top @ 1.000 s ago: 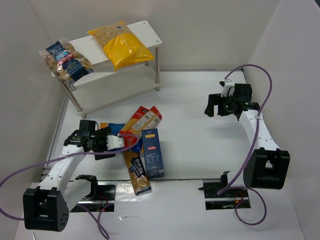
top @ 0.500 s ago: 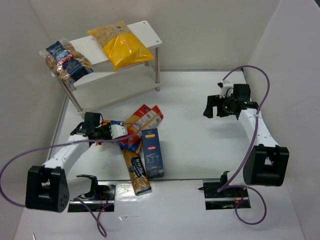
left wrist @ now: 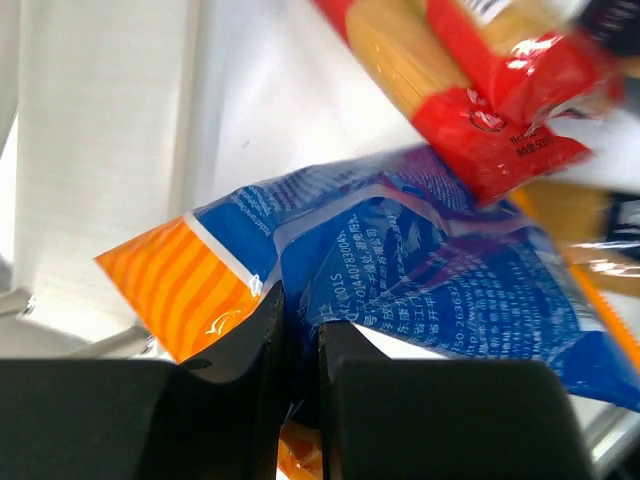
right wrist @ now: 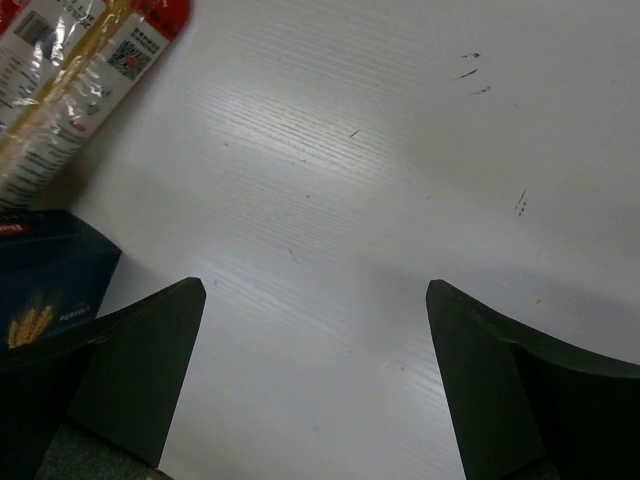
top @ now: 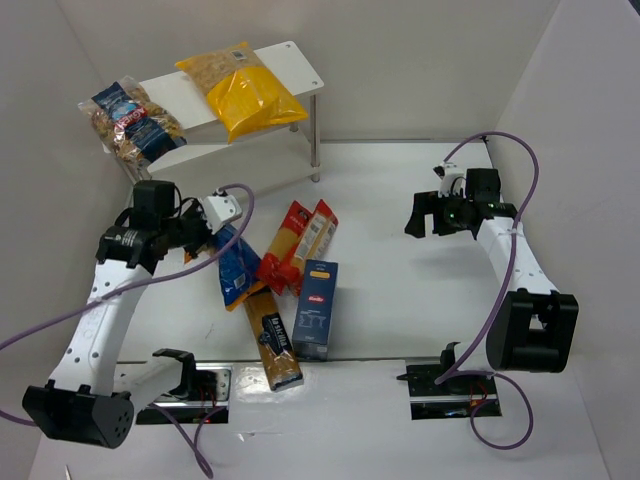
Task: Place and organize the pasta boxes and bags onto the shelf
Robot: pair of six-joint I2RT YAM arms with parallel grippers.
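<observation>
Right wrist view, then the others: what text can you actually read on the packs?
"PERFECT": small white print on the dark blue carton, barely legible.
The red-yellow spaghetti pack: a QR code and fine print, too small to read.
The blue bag: white print, blurred, unreadable.
The carton's red logo in the top view: too small to read.

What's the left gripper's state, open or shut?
Shut on the blue bag: in the wrist view the left gripper pinches its edge beside the orange end.
</observation>
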